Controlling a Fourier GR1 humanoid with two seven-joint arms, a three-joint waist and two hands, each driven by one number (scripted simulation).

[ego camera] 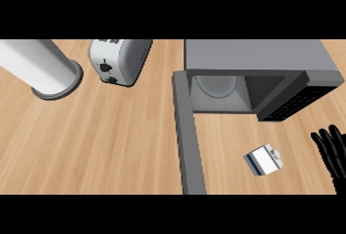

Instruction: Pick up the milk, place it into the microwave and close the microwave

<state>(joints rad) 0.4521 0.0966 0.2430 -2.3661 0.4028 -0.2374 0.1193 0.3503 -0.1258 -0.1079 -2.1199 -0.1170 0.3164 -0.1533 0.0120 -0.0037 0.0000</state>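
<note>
Milk [263, 160] (counter) — right hand [332, 151] beside, open

Only the right hand [331, 153] shows, black, at the view's right edge, low in the frame. Its fingers [323, 142] are straight and spread, pointing up the view, and they hold nothing. The hand is partly cut off by the edge.

Hand in view: my right hand [331, 153], the only part of me that shows
Colour: black all over, fingers and palm alike
Finger shape: slim and segmented, faint ridges crossing each finger
Finish: matt, with no markings I can make out
Forearm: not visible
Cables, screws: none that I can tell
</note>
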